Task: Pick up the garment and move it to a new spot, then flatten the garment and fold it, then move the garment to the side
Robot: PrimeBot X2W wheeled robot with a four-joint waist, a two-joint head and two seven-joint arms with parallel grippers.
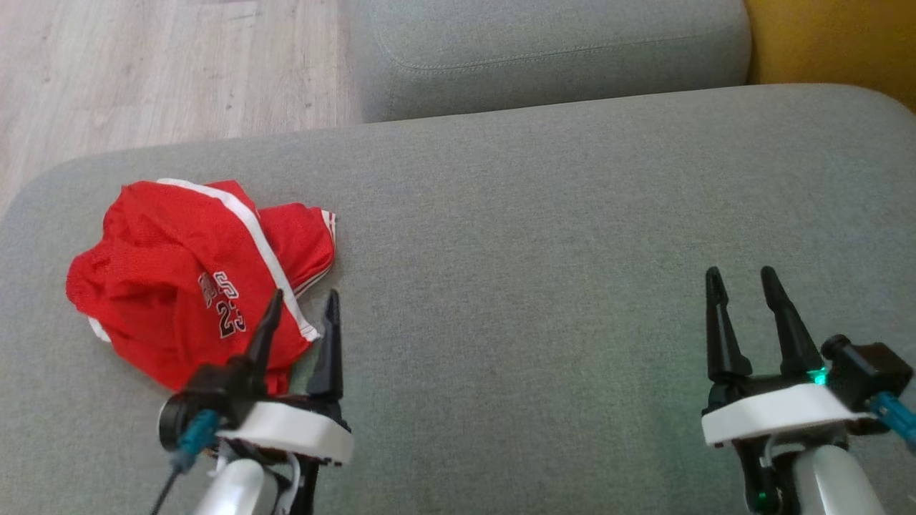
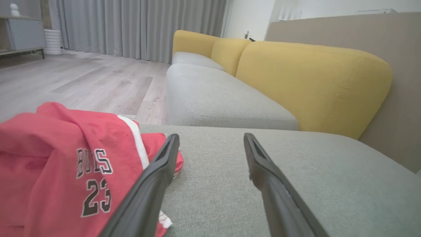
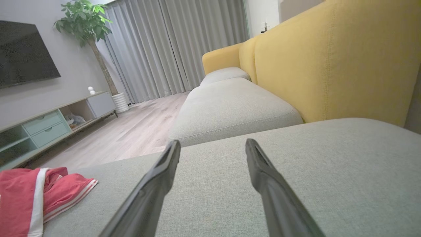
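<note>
Saw L gripper (image 1: 303,297) at 7 o'clock in head view, fingers spread wide, nothing held; its left finger overlapped the edge of the red garment (image 1: 193,272), contact unclear. Found R gripper (image 1: 741,275) at 4 o'clock, likewise wide & empty, well apart from the cloth. Noted garment crumpled at 9 o'clock on grey seat cushion (image 1: 537,214), white stripe & "23" facing up. Spotted 2nd cushion (image 1: 558,50) at 12 o'clock, wood floor (image 1: 143,64) at 11, yellow backrest (image 1: 830,43) at 1.
</note>
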